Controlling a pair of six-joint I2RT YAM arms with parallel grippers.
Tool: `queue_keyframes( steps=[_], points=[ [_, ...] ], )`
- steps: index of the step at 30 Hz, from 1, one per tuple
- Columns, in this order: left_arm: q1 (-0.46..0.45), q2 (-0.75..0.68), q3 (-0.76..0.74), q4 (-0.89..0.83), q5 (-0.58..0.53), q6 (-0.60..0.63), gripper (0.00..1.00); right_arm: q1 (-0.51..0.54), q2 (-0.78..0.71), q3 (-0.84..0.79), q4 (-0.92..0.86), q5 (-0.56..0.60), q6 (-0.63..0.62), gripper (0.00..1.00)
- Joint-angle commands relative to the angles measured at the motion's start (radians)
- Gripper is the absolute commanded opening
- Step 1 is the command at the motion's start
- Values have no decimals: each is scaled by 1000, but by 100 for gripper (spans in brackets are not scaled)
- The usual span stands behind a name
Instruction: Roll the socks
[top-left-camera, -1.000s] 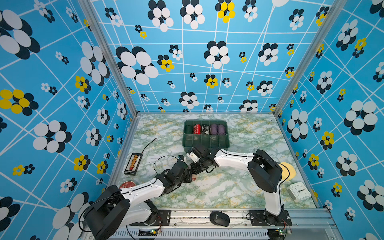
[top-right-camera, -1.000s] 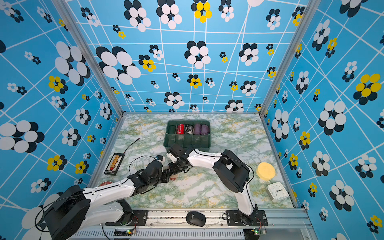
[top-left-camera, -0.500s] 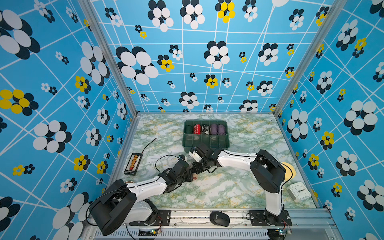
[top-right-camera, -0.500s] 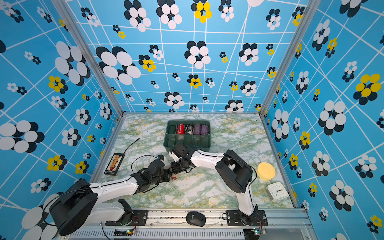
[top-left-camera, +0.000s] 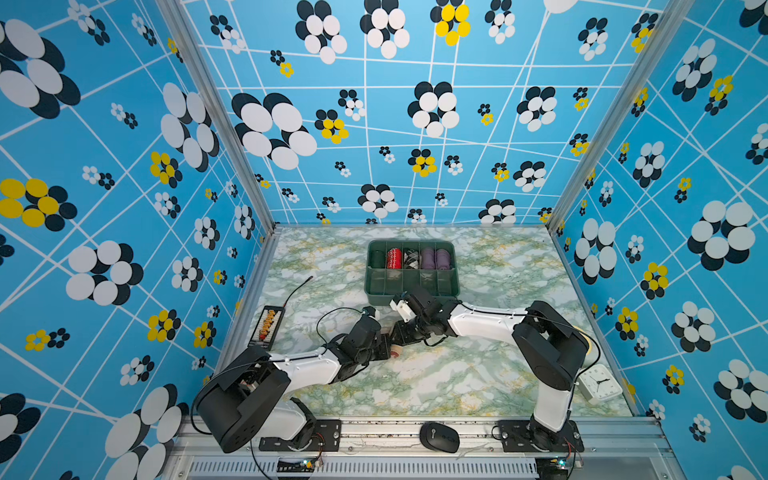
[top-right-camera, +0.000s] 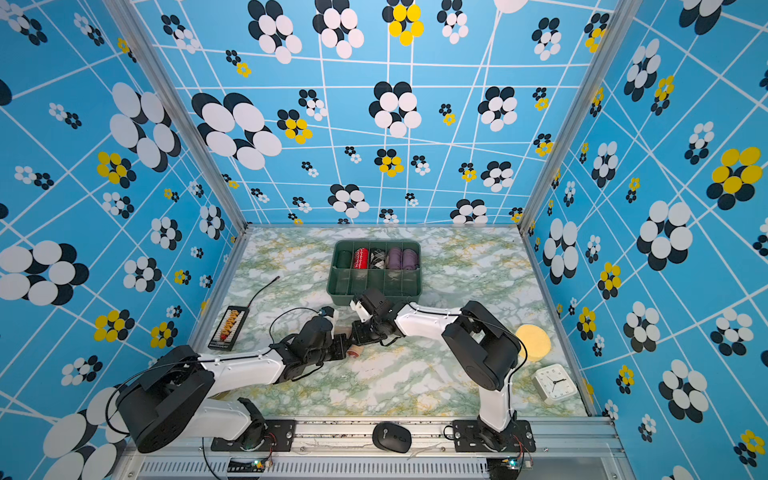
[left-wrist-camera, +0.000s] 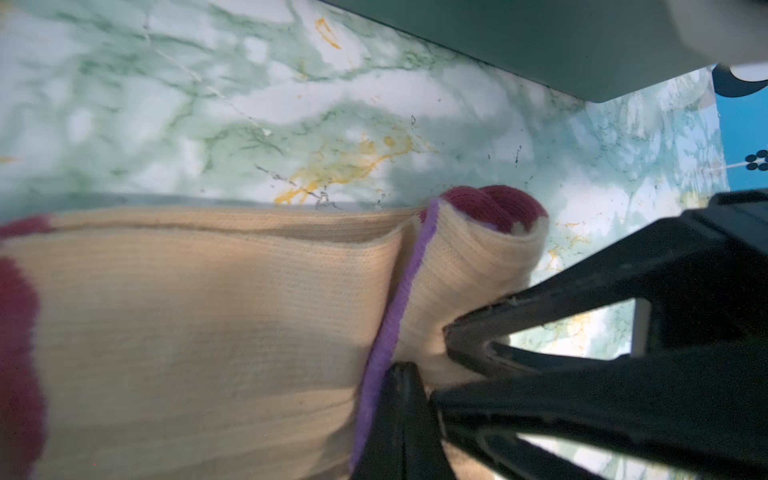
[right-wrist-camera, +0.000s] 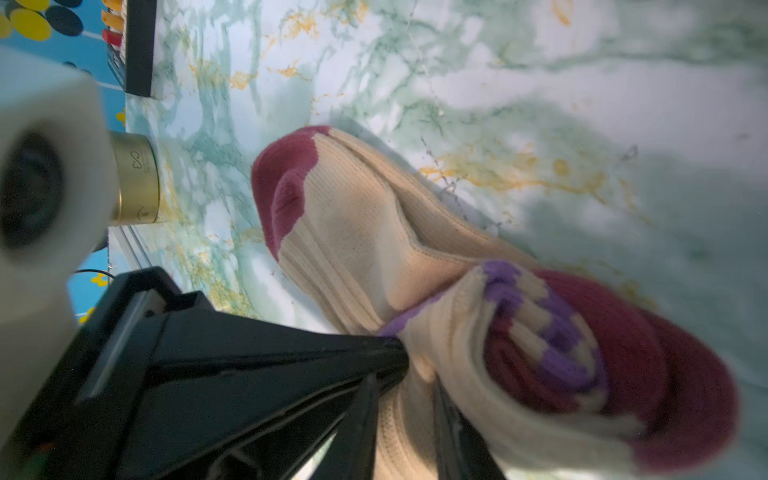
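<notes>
Two socks (left-wrist-camera: 208, 332), part-rolled, in left pincer (top-left-camera: 385, 347)

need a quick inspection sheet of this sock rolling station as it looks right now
surface: green-veined marble table, no spills seen
job's things: tan socks rolled partway from the cuff end, the rest lying flat
clutter: green tray with rolled socks in its back row; bead rack; yellow disc; white clock; black mouse on the front rail
hands: left hand shut, tip at the roll's purple stripe; right hand astride the roll, grip unclear
cables: black cable loops above the left arm
surroundings: blue flowered walls
</notes>
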Motion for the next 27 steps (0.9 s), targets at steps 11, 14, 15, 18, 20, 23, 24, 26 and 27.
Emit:
queue_keyframes(
  steps=[11,14,15,18,20,23,24,26,27],
  points=[
    [-5,47,-21,-183,37,19,0,-4,-42,-137,107,-114,99,29],
    [-5,49,-18,-184,38,20,0,-18,-82,-175,179,-133,132,29],
    [-5,50,-18,-184,38,20,0,-22,-96,-186,198,-133,141,29],
    [-5,55,-13,-184,38,20,0,-37,-143,-217,219,-129,154,30],
    [-3,62,-9,-183,40,22,0,-44,-170,-236,212,-121,154,30],
    [-2,76,-1,-180,41,25,0,-51,-203,-268,216,-113,155,31],
    [-2,81,1,-178,42,26,0,-51,-209,-274,218,-112,154,31],
    [1,93,3,-173,46,26,0,-54,-218,-287,218,-105,163,31],
    [3,97,2,-170,49,26,0,-53,-224,-293,220,-99,168,31]
  ],
)
